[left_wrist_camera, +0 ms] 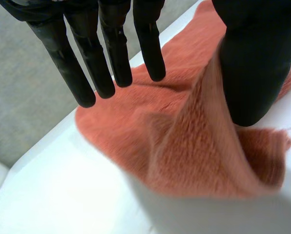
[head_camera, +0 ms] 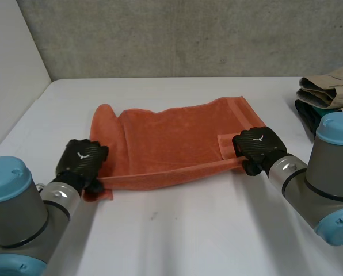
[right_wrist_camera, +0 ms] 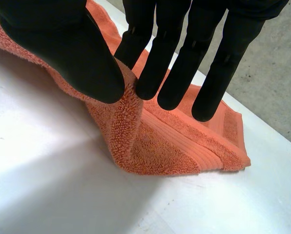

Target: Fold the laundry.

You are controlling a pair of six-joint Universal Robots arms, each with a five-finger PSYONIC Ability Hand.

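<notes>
Orange towel [head_camera: 171, 138] lies spread on the white bench [head_camera: 206, 230], roughly mid-bench, long side running left to right. Its far left end is bunched into a rounded hump and its far right corner lies flat. The near long edge is raised off the bench and drawn in a fairly straight line between the two hands. Left hand [head_camera: 82, 160] is at the near left corner. In the left wrist view its fingers [left_wrist_camera: 111, 53] are straight and a fold of towel stands up against the inner side of the thumb, so the hand is grasping that corner; loose cloth hangs below it onto the bench. Right hand [head_camera: 259, 147] is at the near right corner. In the right wrist view a ridge of terry is nipped between thumb and straight fingers [right_wrist_camera: 155, 63], a firm grasp, with the banded hem lying flat just beyond the fingertips. Both arms come in from the near side, left arm [head_camera: 16, 213] and right arm [head_camera: 327, 172]. A pile of folded clothes [head_camera: 330, 86], beige over dark green, sits at the far right of the bench, well apart from the towel. Grey wall [head_camera: 189, 34] behind.
</notes>
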